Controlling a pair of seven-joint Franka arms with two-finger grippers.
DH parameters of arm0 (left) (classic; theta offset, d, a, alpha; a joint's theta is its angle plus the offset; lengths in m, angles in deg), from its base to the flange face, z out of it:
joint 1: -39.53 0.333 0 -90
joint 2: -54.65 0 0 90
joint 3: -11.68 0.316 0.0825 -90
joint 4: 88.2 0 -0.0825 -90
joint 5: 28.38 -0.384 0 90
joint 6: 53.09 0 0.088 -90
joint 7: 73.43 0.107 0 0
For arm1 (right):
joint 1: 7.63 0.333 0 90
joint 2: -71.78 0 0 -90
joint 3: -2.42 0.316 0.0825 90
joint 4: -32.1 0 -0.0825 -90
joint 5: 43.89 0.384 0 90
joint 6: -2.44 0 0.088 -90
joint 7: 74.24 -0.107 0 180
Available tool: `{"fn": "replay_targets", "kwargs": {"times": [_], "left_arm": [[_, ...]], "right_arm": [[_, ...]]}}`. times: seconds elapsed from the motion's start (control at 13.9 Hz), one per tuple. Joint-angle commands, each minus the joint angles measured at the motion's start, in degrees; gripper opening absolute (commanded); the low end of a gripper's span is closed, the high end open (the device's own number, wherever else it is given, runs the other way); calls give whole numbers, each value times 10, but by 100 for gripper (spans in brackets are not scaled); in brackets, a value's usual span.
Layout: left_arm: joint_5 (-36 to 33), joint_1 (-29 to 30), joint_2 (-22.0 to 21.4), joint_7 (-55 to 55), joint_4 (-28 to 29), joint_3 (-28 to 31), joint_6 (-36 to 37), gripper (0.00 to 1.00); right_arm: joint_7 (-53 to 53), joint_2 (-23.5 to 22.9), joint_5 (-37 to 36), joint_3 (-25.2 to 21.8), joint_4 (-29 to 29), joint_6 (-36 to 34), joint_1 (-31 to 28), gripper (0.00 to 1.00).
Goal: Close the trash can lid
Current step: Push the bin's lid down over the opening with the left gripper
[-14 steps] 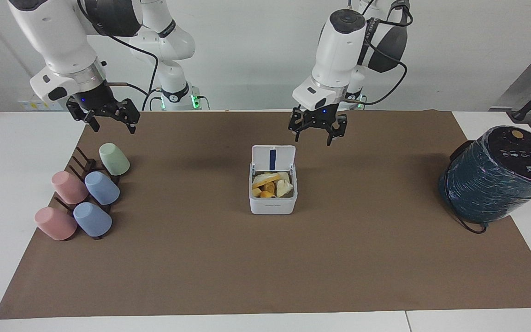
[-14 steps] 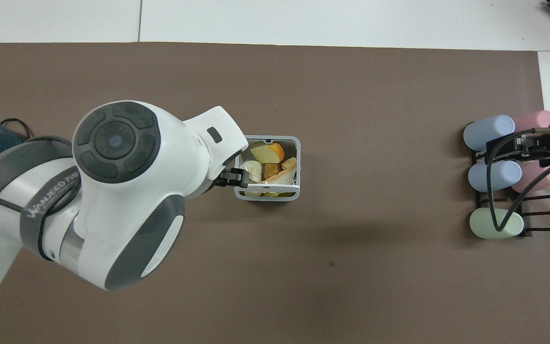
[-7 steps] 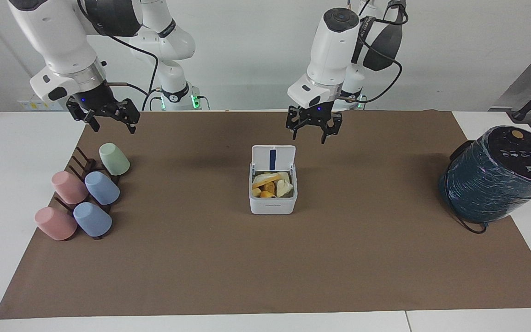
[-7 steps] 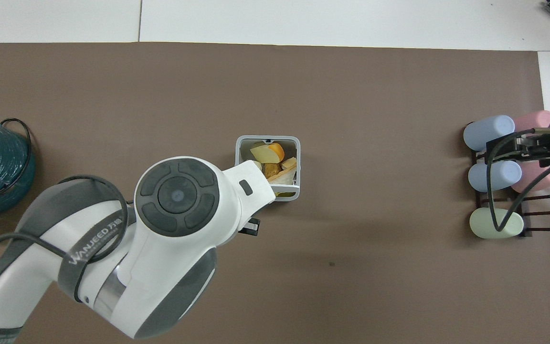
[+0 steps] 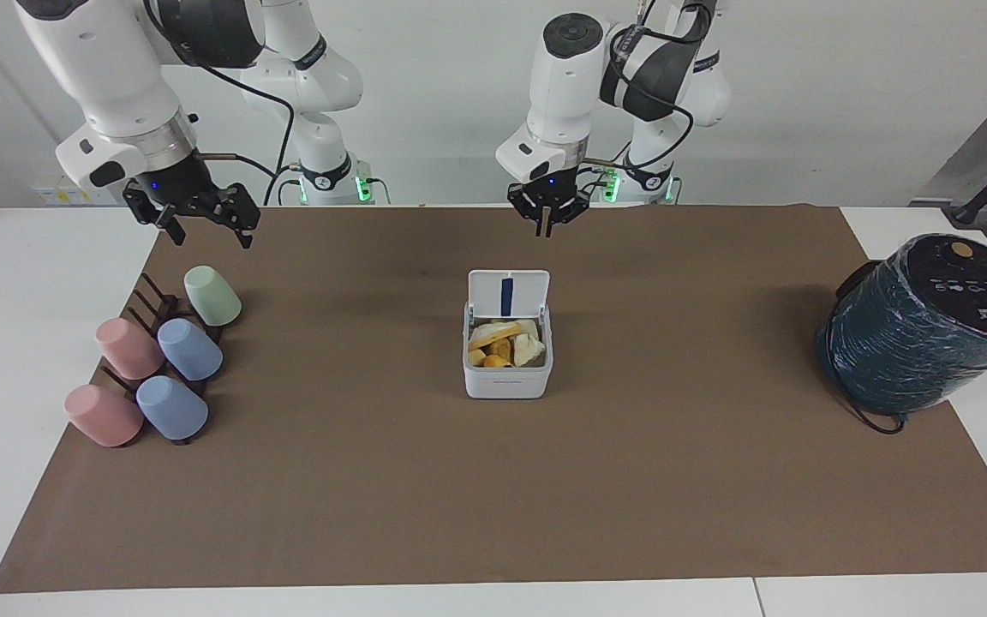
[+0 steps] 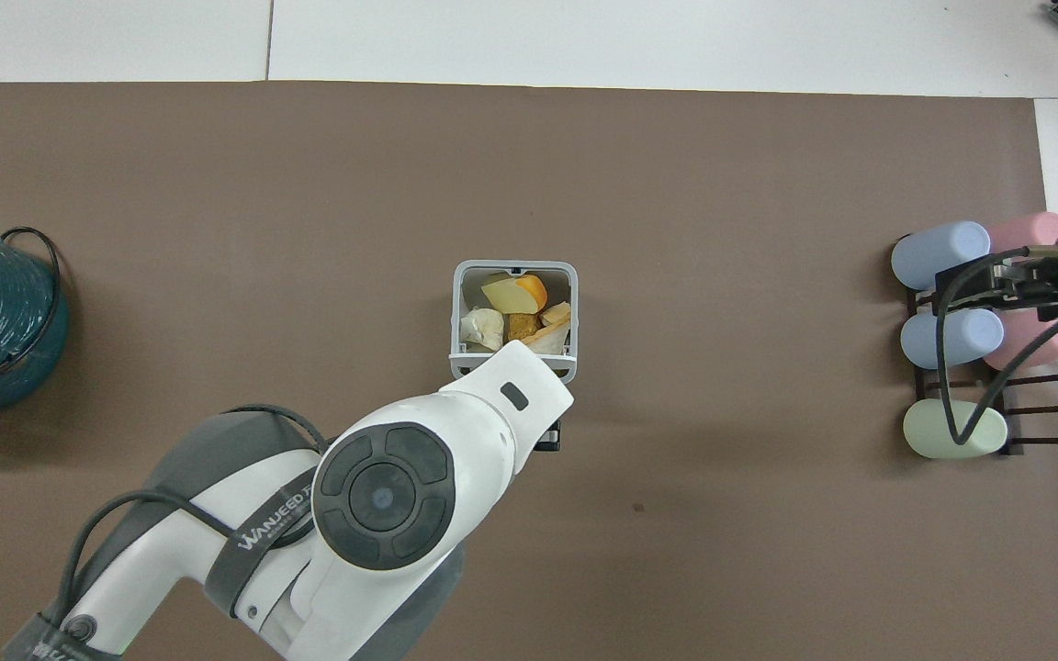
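The trash can [image 5: 506, 360] sits in the middle of the brown surface [image 5: 373, 480], full of food scraps. Its lid [image 5: 508, 295] stands straight up on the side nearer the robots, blue stripe showing. In the facing view the left gripper [image 5: 549, 224] hangs up in the air at about 1 o'clock from the lid, not touching it, fingers pinched narrow. It is the arm nearer the can. A second ago it was more toward 3 o'clock with fingers spread wide. The right gripper [image 5: 202, 224] waits over the cups [image 5: 159, 360], fingers wide.
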Motion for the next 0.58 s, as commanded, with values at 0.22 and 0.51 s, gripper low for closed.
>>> {"fn": "replay_targets", "kwargs": {"times": [0.22, 0.51], "left_arm": [[34, 31, 63, -7, 8, 9, -189, 16], [34, 62, 94, -2, -13, 9, -237, 13]], "right_arm": [[16, -2, 5, 2, 4, -6, -4, 100], [16, -2, 5, 2, 4, -6, -4, 100]]}}
